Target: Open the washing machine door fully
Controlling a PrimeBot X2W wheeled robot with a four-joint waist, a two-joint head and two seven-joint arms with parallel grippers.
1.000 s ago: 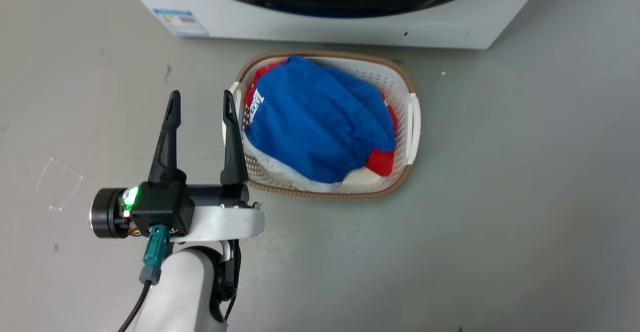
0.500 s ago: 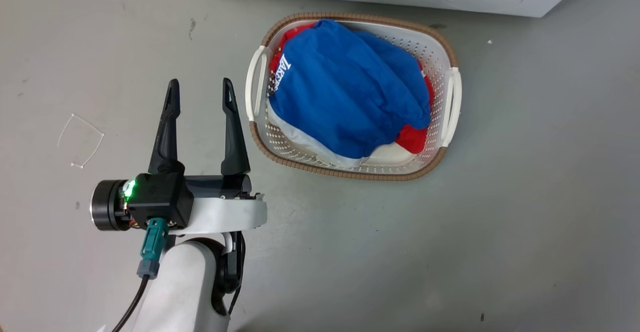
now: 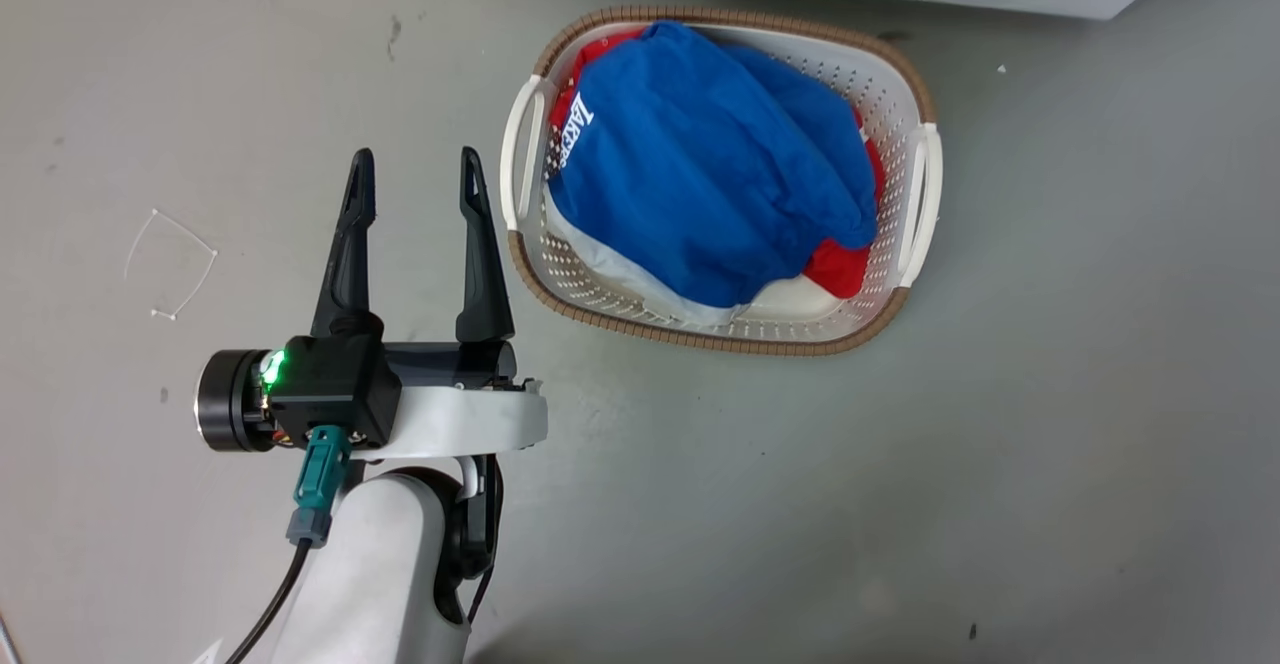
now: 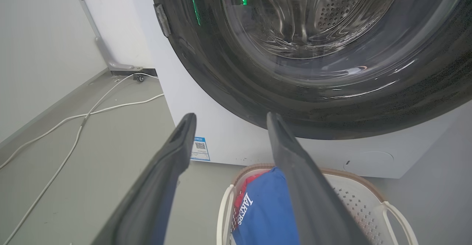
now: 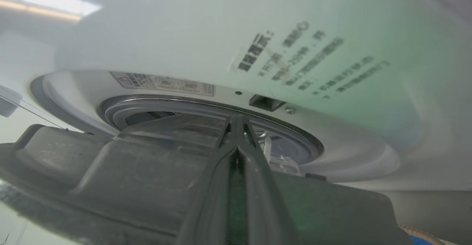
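The washing machine (image 4: 236, 145) is white, and its round glossy black door (image 4: 228, 75) has a bulging glass window (image 4: 313, 16) and a metal hinge (image 4: 162, 14) at the left. My left gripper (image 4: 230, 116) is open and empty, held short of the door's lower rim, above the floor left of the basket (image 3: 414, 159). In the right wrist view the door (image 5: 129, 175) stands ajar from the washing machine's front (image 5: 184, 34), with the grey gasket (image 5: 191, 106) showing behind it. My right gripper (image 5: 236, 121) is shut, its fingers lying over the door's inner rim.
A white laundry basket (image 3: 920, 184) holding blue cloth (image 3: 710, 174) and red cloth sits on the grey floor just before the washer. White cables (image 4: 73, 119) run along the floor at the washer's left side, near the wall. A latch slot (image 5: 266, 103) shows on the front panel.
The head camera has moved: the washer slid up and the basket shifted right in the picture. My left gripper keeps the same open pose.
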